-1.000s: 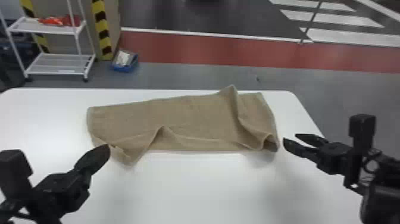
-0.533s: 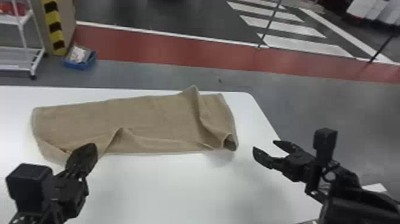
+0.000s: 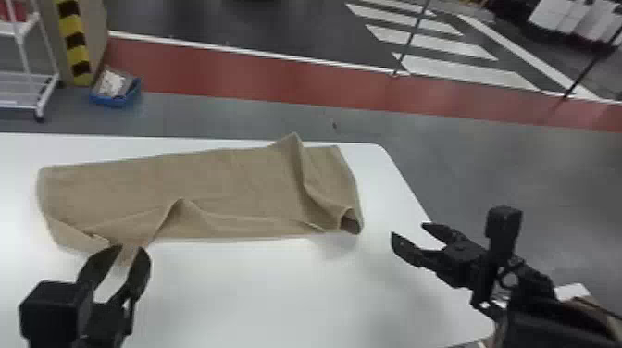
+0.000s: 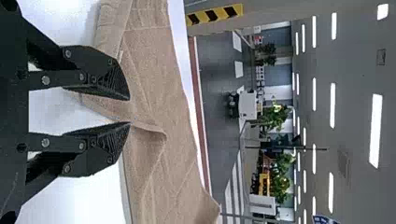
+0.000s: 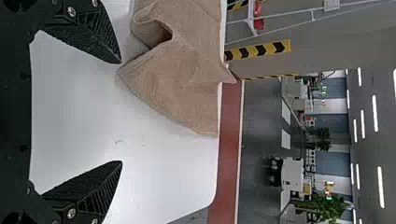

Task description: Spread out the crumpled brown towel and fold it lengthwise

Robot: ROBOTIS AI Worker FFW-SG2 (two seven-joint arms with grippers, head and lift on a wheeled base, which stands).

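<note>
The brown towel (image 3: 231, 185) lies in a wide strip across the table, with a raised fold near its front left and a curled front right corner. At its front left edge is my left gripper (image 3: 122, 261), fingers apart, with towel edge visible between them. In the left wrist view the left gripper (image 4: 130, 112) stands open over the towel (image 4: 159, 84). To the right of the towel, my right gripper (image 3: 409, 236) is open and apart from it. The right wrist view has the right gripper (image 5: 122, 112) spread wide beside the towel's corner (image 5: 182, 79).
The white table (image 3: 277, 296) has bare surface in front of the towel; its right edge runs beneath the right arm. Beyond it on the floor are a blue box (image 3: 115, 88), a white shelf rack (image 3: 27, 78) and a striped post (image 3: 73, 41).
The head view has swung right, then slightly further right. My left gripper has moved to the towel's front left edge, its fingers now visibly apart. The towel looks unchanged.
</note>
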